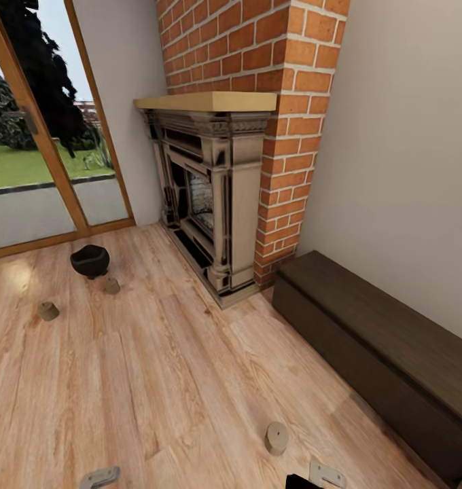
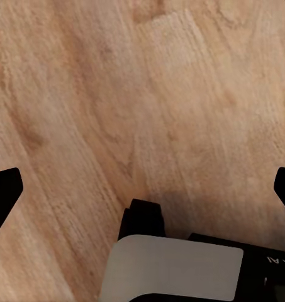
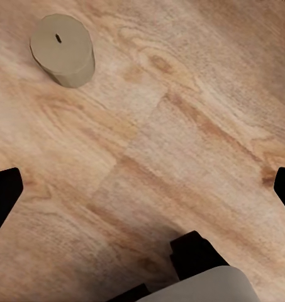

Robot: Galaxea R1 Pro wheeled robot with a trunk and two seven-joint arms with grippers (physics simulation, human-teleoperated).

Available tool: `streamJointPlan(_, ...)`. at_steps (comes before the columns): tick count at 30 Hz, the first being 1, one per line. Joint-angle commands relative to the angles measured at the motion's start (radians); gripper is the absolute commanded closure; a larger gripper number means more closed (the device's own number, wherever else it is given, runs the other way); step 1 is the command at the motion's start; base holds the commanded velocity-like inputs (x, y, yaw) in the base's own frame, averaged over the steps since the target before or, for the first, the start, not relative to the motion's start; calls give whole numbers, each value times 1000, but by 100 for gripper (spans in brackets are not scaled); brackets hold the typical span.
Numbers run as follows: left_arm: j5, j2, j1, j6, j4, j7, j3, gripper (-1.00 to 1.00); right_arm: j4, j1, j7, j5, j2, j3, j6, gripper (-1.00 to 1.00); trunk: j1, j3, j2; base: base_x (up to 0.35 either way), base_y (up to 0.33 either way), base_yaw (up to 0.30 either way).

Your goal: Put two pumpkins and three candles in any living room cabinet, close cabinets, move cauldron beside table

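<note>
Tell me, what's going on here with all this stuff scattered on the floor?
Nothing is being handled right now. Both claws are open, hanging over the bare wood floor. Three candles stand on it: the nearest candle close to the robot, by the right claw, and two farther candles beside the black cauldron near the glass door. The dark cabinet along the wall, right of the brick fireplace, looks closed.
</note>
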Motion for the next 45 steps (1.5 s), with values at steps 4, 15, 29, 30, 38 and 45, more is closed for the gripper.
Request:
streamJointPlan(4,0,0,0,-1,0,0,-2,-100,0,0,1,0,0,0,0,-100,0,0,0,9,2,0)
streamJointPlan(15,0,0,0,-2,0,-1,-1,-100,0,0,1,0,-1,0,0,-100,0,0,0,2,0,0)
streamJointPlan(29,1,1,0,-2,0,1,0,-100,0,0,1,0,0,0,0,-100,0,0,0,224,47,0)
streamJointPlan(30,1,1,0,-3,0,1,0,-100,0,0,1,0,0,0,0,-100,0,0,0,290,39,0)
streamJointPlan(38,1,1,0,-17,0,1,-3,-100,0,0,1,0,0,0,0,-100,0,0,0,236,37,0)
streamJointPlan(45,1,0,0,-18,0,1,-5,-100,0,0,1,0,0,0,0,-100,0,0,0,258,35,0)
